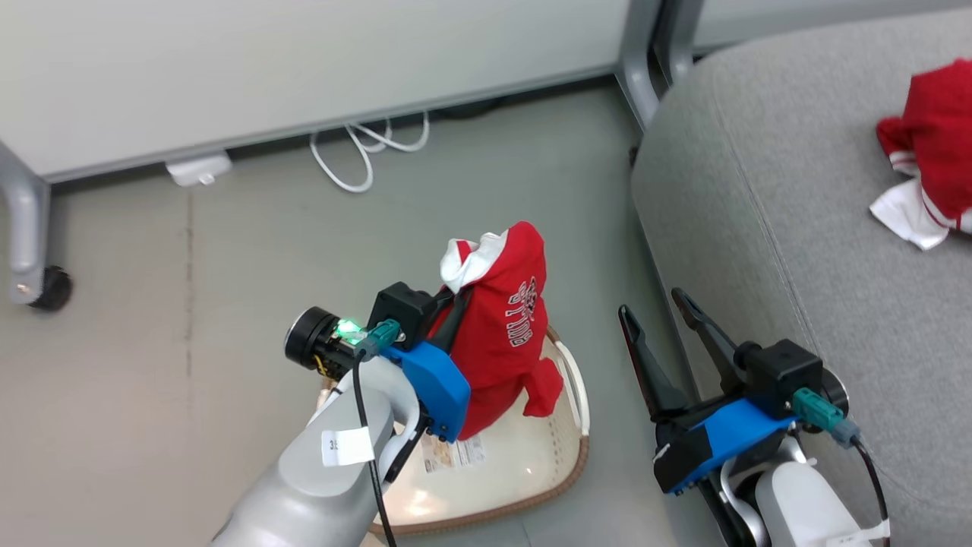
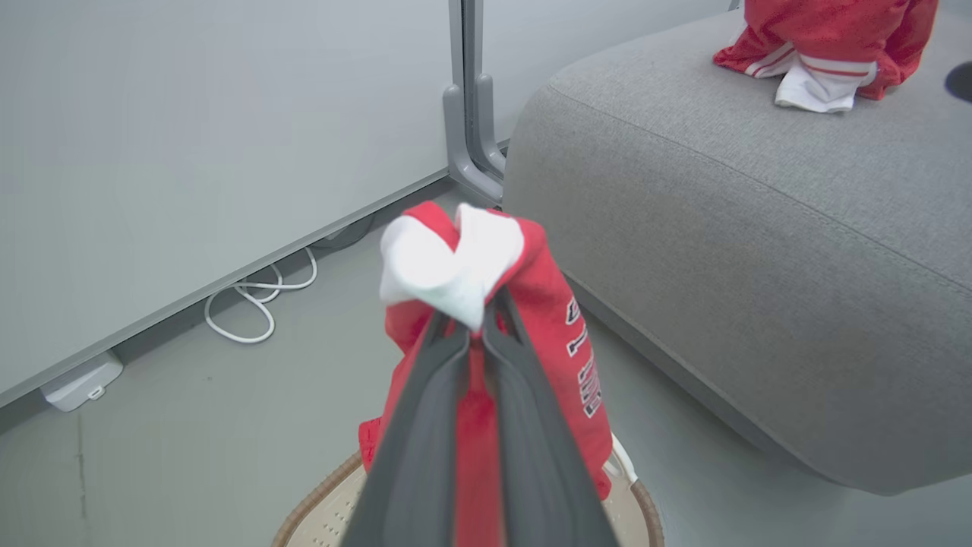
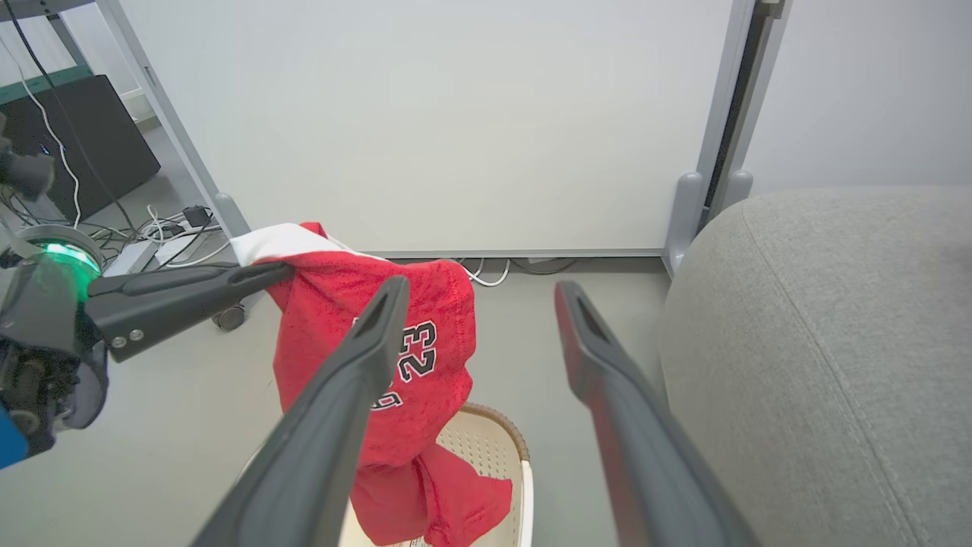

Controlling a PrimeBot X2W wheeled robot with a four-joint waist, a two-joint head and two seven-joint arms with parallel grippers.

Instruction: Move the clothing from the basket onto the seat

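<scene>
The left gripper (image 1: 458, 298) is up above the basket (image 1: 581, 448). Its fingers (image 2: 425, 425) are pressed together and pinch the white edge of a red shirt (image 1: 505, 342). The shirt hangs down from the fingers, and its bottom end dips into the basket. I cannot tell if it touches the basket's bottom. White letters and the number 23 show on the shirt. The basket is cream-white with a brown rim and stands on the grey floor (image 1: 228, 266).

The right gripper (image 1: 649, 304) is just beside the basket, between it and the seat (image 1: 797, 228). Its fingers are spread wide and hold nothing. They do not touch the hanging shirt.

The seat is big and grey and sits close beside the basket. The other red clothing (image 1: 938, 152), with white trim, lies in a heap on top of the seat, well apart from the basket. A white cord (image 1: 357, 159) lies on the floor past the basket, by the pale wall (image 1: 304, 61).
</scene>
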